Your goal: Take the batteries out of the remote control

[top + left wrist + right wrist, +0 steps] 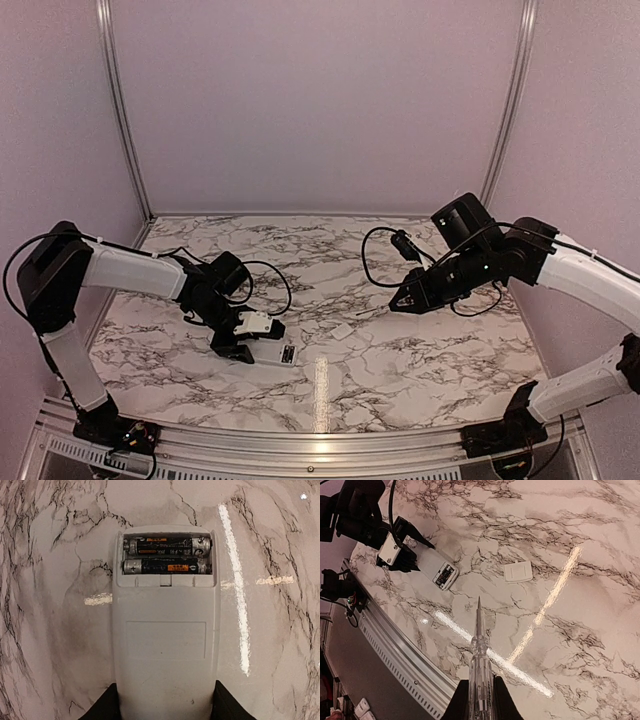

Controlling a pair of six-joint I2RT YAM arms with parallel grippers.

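The white remote control (165, 645) lies back-up on the marble table, its compartment open. The two dark batteries (167, 545) (165, 566) lie side by side in it. My left gripper (165, 711) is shut on the remote's near end, one finger on each long side. From above, the left gripper (240, 347) holds the remote (278, 353) at front left. My right gripper (480, 700) is shut on a clear pointed tool (479, 645) and hovers above the table, well right of the remote (440, 571). It shows at mid right from above (402, 300).
The small white squarish cover (518, 572) lies on the table between the arms, also seen from above (342, 331). A metal rail (400, 652) runs along the table's near edge. Black cables (375, 262) loop over the table by both arms.
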